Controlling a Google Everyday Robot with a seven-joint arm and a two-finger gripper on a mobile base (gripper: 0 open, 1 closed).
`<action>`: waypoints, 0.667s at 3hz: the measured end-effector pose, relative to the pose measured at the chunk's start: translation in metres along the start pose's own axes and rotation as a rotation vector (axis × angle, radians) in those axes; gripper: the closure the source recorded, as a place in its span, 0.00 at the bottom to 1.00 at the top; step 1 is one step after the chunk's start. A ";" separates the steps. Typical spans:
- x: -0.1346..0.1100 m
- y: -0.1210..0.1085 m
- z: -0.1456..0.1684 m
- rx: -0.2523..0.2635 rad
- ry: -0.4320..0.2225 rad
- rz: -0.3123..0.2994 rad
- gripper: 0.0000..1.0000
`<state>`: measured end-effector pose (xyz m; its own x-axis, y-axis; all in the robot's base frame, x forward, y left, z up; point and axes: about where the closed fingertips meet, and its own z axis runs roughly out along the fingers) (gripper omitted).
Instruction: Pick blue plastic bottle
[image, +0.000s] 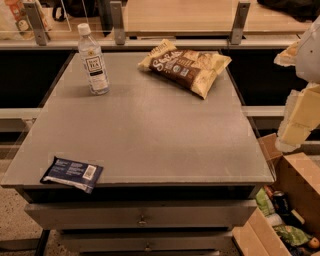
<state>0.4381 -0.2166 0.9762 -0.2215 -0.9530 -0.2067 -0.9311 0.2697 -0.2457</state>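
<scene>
camera view: blue plastic bottle (94, 60) upright at the surface's (150, 135) far left.
gripper (291, 134) at right edge, well apart; it is open.

Grey drawered table (150, 130), wooden counter (190, 15) behind, speckled floor (12, 225), open cardboard box (305, 180) at right, dim warm light.

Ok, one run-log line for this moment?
blue plastic bottle: upright, far-left of table, ungrasped | gripper: beyond table's right edge | also: chip bag, blue packet
</scene>
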 end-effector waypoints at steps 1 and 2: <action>0.000 0.000 0.000 0.000 0.000 0.000 0.00; -0.007 -0.004 -0.001 0.015 -0.035 0.004 0.00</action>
<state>0.4436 -0.2115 0.9795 -0.2145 -0.9465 -0.2409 -0.9258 0.2757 -0.2588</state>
